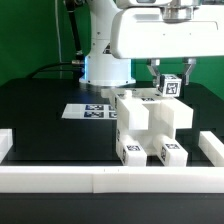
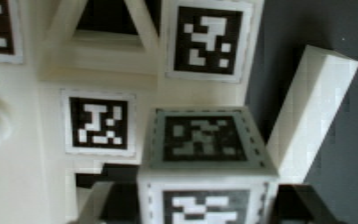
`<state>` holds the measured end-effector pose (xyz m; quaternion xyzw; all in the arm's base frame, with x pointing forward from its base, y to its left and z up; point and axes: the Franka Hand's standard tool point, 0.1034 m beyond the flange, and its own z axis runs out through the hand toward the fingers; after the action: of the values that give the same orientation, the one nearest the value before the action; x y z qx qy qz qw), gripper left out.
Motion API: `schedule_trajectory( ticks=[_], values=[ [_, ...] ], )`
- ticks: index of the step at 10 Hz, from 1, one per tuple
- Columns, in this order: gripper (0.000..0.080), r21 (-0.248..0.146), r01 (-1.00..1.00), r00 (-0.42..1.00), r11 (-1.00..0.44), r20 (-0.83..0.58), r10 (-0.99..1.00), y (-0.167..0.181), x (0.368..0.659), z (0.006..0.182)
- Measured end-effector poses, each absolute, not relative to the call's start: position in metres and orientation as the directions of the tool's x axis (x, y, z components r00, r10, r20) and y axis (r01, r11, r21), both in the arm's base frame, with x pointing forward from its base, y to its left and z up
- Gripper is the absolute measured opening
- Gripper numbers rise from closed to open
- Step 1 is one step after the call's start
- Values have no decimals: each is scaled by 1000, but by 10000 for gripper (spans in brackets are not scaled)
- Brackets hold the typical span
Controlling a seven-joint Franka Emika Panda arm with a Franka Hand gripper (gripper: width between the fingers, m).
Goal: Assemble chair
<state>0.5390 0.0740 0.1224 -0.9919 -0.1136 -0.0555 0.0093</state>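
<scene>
The chair (image 1: pixel 148 122) stands as a partly joined white blocky assembly with tags near the front rail, right of centre in the exterior view. My gripper (image 1: pixel 171 86) is shut on a small white tagged chair part (image 1: pixel 172 87) and holds it just above the assembly's far right side. In the wrist view the gripper (image 2: pixel 208 202) clamps that part (image 2: pixel 202 150) between two dark fingers (image 2: pixel 105 196). Behind it lie tagged panels of the chair (image 2: pixel 105 120) and a slanted white bar (image 2: pixel 314 100). Whether the part touches the assembly I cannot tell.
The marker board (image 1: pixel 92 110) lies flat on the black table at the exterior view's left of the chair. Long low white border rails (image 1: pixel 60 178) run along the front and both sides. The robot base (image 1: pixel 105 65) stands behind.
</scene>
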Motion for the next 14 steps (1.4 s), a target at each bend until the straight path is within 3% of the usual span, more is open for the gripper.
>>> schedule_trajectory(
  ticks=[12, 14],
  values=[
    [290, -7, 189, 975, -982, 123, 187, 71, 540, 123],
    [290, -26, 47, 992, -999, 120, 43, 71, 540, 123]
  ],
)
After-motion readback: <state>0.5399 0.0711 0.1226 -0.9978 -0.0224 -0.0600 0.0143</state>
